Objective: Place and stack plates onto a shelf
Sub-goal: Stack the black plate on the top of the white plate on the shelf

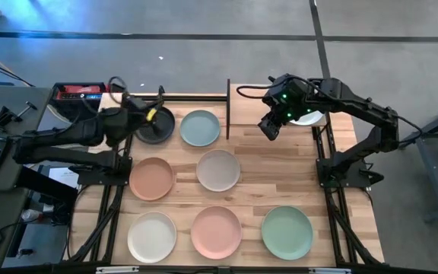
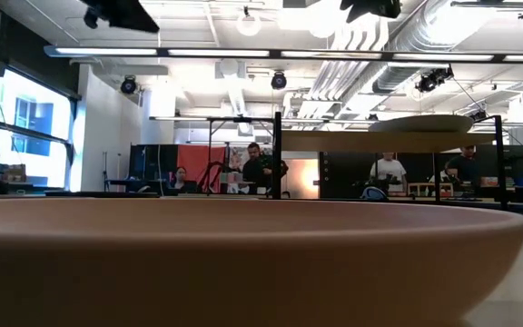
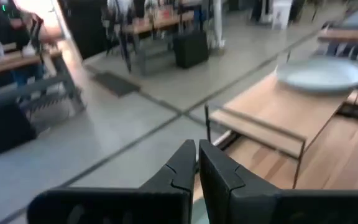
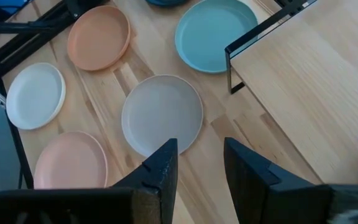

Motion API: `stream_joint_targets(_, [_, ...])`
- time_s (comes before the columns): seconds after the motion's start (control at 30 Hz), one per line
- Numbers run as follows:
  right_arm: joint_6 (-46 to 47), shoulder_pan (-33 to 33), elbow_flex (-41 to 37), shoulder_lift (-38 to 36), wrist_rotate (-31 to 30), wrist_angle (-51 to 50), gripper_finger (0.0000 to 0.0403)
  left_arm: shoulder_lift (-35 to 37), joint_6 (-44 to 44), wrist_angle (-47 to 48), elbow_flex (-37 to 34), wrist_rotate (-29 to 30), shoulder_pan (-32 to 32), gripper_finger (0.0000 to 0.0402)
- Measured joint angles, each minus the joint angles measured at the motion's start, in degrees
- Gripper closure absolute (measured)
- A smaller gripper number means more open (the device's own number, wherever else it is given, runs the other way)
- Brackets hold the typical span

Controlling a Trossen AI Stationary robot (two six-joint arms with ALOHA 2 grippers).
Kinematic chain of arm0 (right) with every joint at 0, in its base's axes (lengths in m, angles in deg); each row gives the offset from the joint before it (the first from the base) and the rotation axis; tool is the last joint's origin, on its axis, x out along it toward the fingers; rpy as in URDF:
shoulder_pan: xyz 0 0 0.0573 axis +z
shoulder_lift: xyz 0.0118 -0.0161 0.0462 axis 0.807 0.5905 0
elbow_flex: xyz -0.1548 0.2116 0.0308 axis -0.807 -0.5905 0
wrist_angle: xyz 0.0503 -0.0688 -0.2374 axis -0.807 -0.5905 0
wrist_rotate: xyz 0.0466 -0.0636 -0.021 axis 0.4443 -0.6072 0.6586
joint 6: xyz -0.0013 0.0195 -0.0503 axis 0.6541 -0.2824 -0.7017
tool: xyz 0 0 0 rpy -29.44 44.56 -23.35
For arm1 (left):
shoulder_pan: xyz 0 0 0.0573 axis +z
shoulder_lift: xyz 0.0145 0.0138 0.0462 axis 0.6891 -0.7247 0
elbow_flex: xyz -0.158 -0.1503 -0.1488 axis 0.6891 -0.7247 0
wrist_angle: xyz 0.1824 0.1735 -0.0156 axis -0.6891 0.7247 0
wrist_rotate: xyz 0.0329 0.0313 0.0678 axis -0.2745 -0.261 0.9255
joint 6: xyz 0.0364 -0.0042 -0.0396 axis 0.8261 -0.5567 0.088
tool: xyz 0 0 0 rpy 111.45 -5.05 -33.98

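Our two grippers hang over the far end of the desk.

Our left gripper (image 3: 197, 163), clenched with nothing between its fingers, sits above the black plate (image 1: 155, 126) at the desk's (image 1: 280, 179) eleven o'clock. Our right gripper (image 4: 197, 165), jaws parted and empty, hovers over the shelf (image 1: 257, 114) near one o'clock, beside the white plate (image 1: 310, 118) resting there. Six more plates lie across the desk.
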Motion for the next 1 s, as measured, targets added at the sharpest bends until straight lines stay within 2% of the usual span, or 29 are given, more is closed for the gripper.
stream_joint_targets(0.17, [-0.2, 0.0, 0.0, 0.0, 0.0, 0.0, 0.0295, -6.4, -3.5, 6.4, 2.2, -7.4, 6.7, 0.0365])
stream_joint_targets(0.47, [-0.2, 0.0, 0.0, 0.0, 0.0, 0.0, 0.0295, -13.5, -10.8, 18.4, 3.0, -20.4, 17.3, 0.0322])
stream_joint_targets(0.57, [-0.2, 0.0, 0.0, 0.0, 0.0, 0.0, 0.0295, -16.1, -12.3, 20.6, 3.0, -23.0, 20.0, 0.0308])
stream_joint_targets(0.77, [-0.2, 0.0, 0.0, 0.0, 0.0, 0.0, 0.0295, -22.2, -15.1, 25.7, 3.0, -28.0, 23.4, 0.0301])
stream_joint_targets(1.0, [-0.4, 0.0, 0.0, 0.0, 0.0, 0.0, 0.0295, -28.4, -19.2, 26.5, 3.0, -32.2, 24.2, 0.031])
